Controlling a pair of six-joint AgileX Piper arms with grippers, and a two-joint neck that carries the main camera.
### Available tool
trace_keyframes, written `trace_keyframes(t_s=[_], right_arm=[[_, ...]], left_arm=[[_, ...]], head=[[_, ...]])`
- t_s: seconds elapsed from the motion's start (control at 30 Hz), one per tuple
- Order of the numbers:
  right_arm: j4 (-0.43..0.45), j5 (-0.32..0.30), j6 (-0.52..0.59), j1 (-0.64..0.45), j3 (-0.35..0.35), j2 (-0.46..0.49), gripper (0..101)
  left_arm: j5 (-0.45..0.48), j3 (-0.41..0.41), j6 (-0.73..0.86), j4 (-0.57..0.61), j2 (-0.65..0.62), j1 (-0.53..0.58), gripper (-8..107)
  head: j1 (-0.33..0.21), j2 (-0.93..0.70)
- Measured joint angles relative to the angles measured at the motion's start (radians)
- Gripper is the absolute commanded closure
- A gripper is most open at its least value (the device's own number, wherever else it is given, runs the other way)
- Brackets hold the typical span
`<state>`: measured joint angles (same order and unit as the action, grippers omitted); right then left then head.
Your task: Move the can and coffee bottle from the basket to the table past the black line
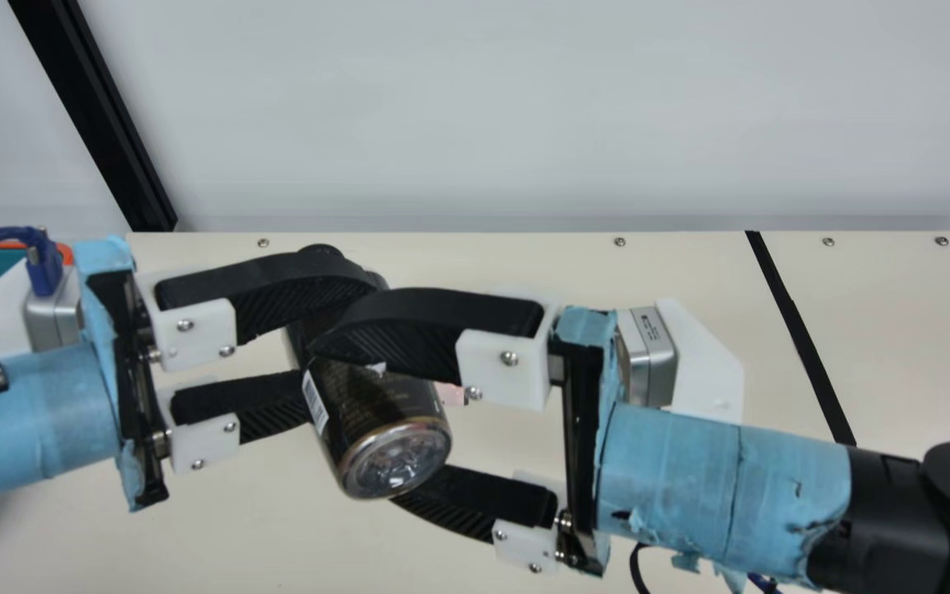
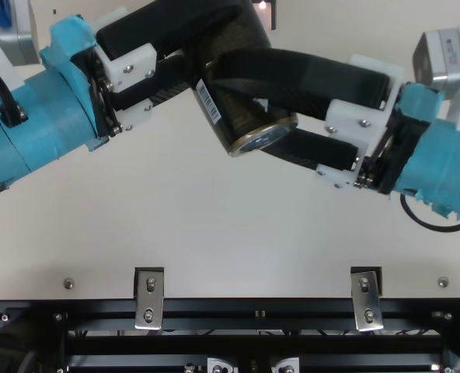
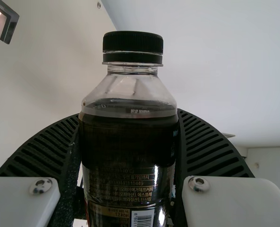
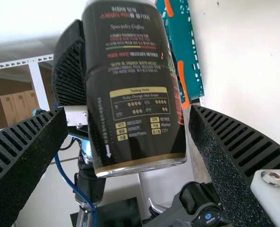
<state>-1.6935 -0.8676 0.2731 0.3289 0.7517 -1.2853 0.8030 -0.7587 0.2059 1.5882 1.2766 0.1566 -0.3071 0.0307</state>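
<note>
While the left gripper point(image 1: 341, 342) clamps the coffee bottle point(image 1: 380, 400) above the table point(image 1: 219, 528), the right gripper point(image 1: 358, 425) stands wide open around its base end. In the main view the bottle slants from upper left to lower right, base point(image 1: 397, 460) nearer the camera. Dark and glossy, it has a black ribbed cap point(image 3: 133, 43) and white barcode point(image 1: 315, 403).

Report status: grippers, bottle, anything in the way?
Left gripper clamped on bottle; right gripper open around its base. Bottle tilted, short of line. Grippers close together: possible snag.
</note>
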Motion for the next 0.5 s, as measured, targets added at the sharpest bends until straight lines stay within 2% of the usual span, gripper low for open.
trace_keyframes(t_s=[0.43,0.47,0.5], right_arm=[[-0.027,0.009,0.017,0.018,-0.007,-0.007,0],[-0.027,0.009,0.017,0.018,-0.007,-0.007,54],[-0.027,0.01,0.017,0.018,-0.007,-0.007,101]], left_arm=[[0.0,0.0,0.0,0.0,0.0,0.0,89],[0.0,0.0,0.0,0.0,0.0,0.0,89],[0.0,0.0,0.0,0.0,0.0,0.0,89]], head=[[0.0,0.0],[0.0,0.0],[0.0,0.0]])
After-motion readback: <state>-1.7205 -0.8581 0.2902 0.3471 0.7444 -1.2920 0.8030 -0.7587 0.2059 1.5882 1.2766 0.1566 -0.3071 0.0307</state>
